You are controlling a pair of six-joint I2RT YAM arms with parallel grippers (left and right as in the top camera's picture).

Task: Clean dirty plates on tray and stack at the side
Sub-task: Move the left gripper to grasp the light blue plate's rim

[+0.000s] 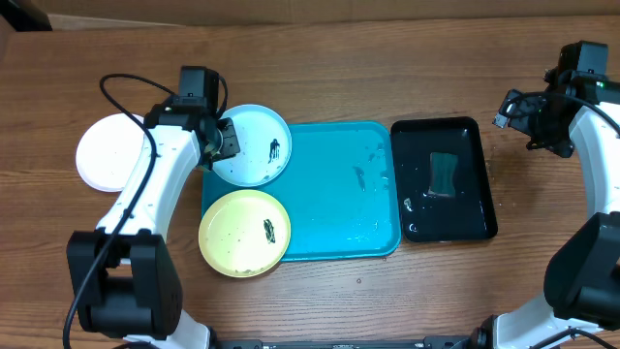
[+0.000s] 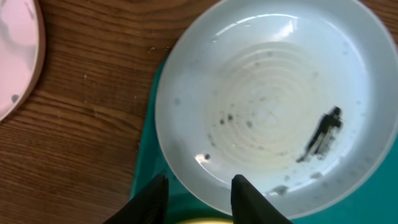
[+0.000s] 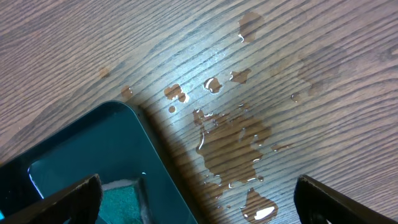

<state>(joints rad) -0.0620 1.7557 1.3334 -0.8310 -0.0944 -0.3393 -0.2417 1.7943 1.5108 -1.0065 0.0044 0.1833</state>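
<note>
Left wrist view: left gripper (image 2: pixel 200 182), jaws apart above the near rim of the smeared light blue plate (image 2: pixel 267 93) on the tray's (image 1: pixel 339 194) back-left corner, should close squarely on that rim, clear of the yellow-green plate (image 1: pixel 244 233).

Left arm (image 1: pixel 145 184) stretched from the near edge toward the far left, left gripper (image 2: pixel 199 202) tipped down, jaws a little apart, right arm (image 1: pixel 593 145) by the far right corner, right gripper (image 3: pixel 199 205) spread wide, raised.

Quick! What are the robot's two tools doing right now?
Left tool: open, hovering above the rim of the light blue plate, not clamped.
Right tool: open wide, holding nothing.
</note>
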